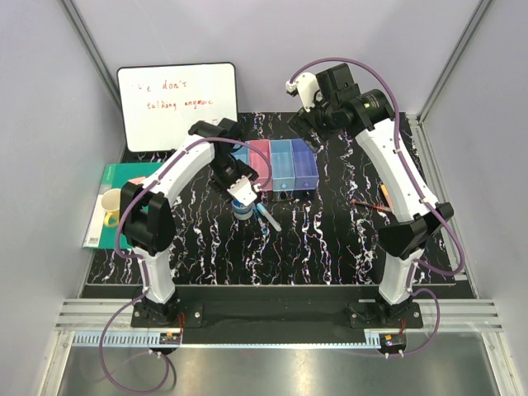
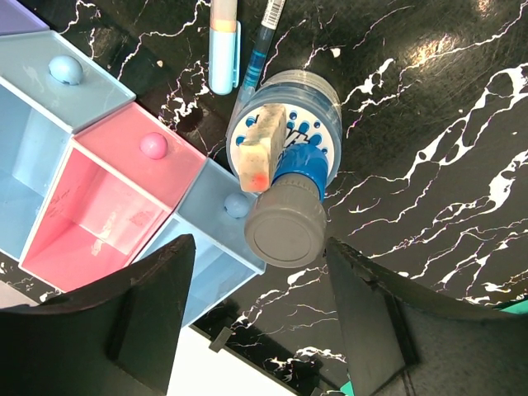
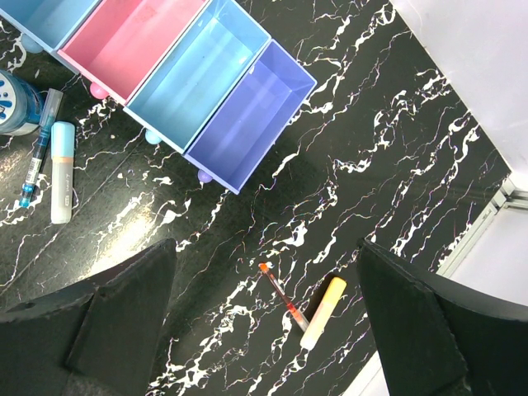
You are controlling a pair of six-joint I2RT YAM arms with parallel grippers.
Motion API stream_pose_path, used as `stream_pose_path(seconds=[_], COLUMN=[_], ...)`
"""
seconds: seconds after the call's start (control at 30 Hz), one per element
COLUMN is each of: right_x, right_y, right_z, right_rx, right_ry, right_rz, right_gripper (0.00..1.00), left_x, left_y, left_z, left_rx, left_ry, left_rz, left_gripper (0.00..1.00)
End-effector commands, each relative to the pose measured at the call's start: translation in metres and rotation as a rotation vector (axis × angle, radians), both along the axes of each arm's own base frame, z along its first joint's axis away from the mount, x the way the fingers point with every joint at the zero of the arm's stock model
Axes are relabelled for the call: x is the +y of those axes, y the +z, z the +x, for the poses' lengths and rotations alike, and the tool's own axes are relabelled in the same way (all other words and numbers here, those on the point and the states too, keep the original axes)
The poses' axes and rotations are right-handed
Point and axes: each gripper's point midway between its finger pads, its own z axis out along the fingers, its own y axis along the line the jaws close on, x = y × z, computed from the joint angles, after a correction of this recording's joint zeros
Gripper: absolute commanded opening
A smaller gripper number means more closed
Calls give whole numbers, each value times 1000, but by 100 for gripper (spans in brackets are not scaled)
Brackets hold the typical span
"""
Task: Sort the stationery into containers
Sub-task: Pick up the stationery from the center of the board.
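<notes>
The four joined containers point(image 1: 276, 165) stand in a row at mid-table. In the left wrist view, the white-blue tape roll point(image 2: 309, 107) has a small red-tipped piece point(image 2: 262, 148) lying on top of it. The blue-capped grey cylinder point(image 2: 285, 227) leans at its edge. A pale blue marker point(image 2: 223, 45) and a thin blue pen point(image 2: 262, 41) lie beside it. My left gripper point(image 2: 260, 276) is open, hovering over the cylinder and empty. My right gripper point(image 3: 268, 272) is open and empty, high above a red pen point(image 3: 283, 297) and an orange-yellow marker point(image 3: 323, 312).
A whiteboard point(image 1: 177, 103) leans at the back left. A green notebook point(image 1: 115, 177) with a yellow mug point(image 1: 109, 206) on it lies at the table's left edge. The red pen and marker lie near the right edge point(image 1: 371, 205).
</notes>
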Motion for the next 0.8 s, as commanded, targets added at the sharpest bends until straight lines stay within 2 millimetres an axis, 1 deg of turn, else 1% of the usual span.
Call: stream_pose_path(seconds=[0.0,0.23,0.37,0.47,0.53,0.6,0.77], right_x=[-4,-4,-5,-5,-5,-5,-5], right_y=[25,26,26,27,26,26,25], right_z=[-9,-9,-8,-9,-9,-9,-8], right_rx=[-51,-53,-54,-57,-54,-54,-55], right_ry=[3,2,-1,0,0,0,-1], right_rz=[37,36,36,36,35,35,34], right_gripper=[97,97,97,96,96,96,96], left_x=[6,6,7,10,12,15,19], left_y=[4,4,4,2,0,-2,-5], left_z=[-24,-35,-37,-42,-46,-49,-55], left_rx=[63,91,97,114,124,128,149], left_ry=[-113,-124,-124,-124,-127,-131,-130], left_rz=[36,41,49,61,74,87,103], left_gripper=[70,71,69,66,62,60,63])
